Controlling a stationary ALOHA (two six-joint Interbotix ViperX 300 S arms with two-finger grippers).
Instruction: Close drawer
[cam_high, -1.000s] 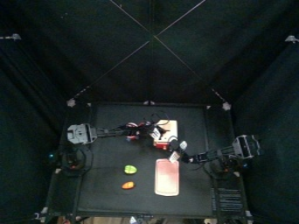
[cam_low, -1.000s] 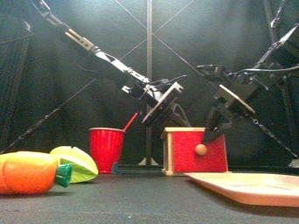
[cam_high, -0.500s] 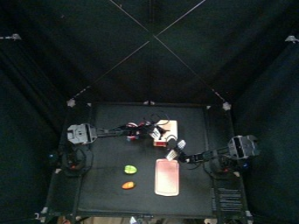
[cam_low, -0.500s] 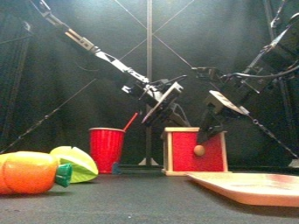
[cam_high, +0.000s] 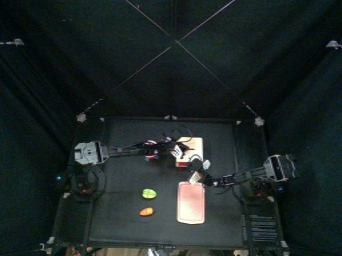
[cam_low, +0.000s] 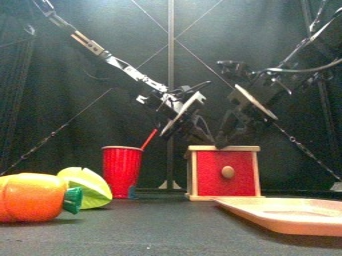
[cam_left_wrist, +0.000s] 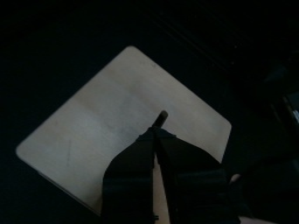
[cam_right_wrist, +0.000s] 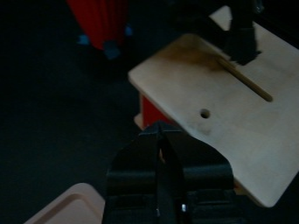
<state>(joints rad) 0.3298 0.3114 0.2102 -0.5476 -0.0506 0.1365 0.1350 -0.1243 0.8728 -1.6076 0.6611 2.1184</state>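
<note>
The drawer's red front (cam_low: 211, 178), with a round knob (cam_low: 226, 172), sits flush in the small cream cabinet (cam_high: 191, 146). In the right wrist view the cabinet's cream top (cam_right_wrist: 222, 105) has a slot and a hole, and a strip of the red front (cam_right_wrist: 146, 110) shows under its edge. My left gripper (cam_low: 183, 124) hangs over the cabinet's top left corner, and in its wrist view the shut jaws (cam_left_wrist: 159, 118) point onto the cream panel (cam_left_wrist: 105, 131). My right gripper (cam_low: 231, 128) is shut, empty and lifted above the cabinet's front (cam_right_wrist: 156, 131).
A red cup (cam_low: 122, 168) stands left of the cabinet. Orange (cam_low: 34, 197) and green (cam_low: 88, 183) lumps lie at the front left. A long pinkish tray (cam_high: 191, 204) lies flat in front of the cabinet, near the front edge (cam_low: 287, 209).
My right gripper has risen from knob height in front of the drawer to above the cabinet's top. The left arm and the cabinet have stayed put.
</note>
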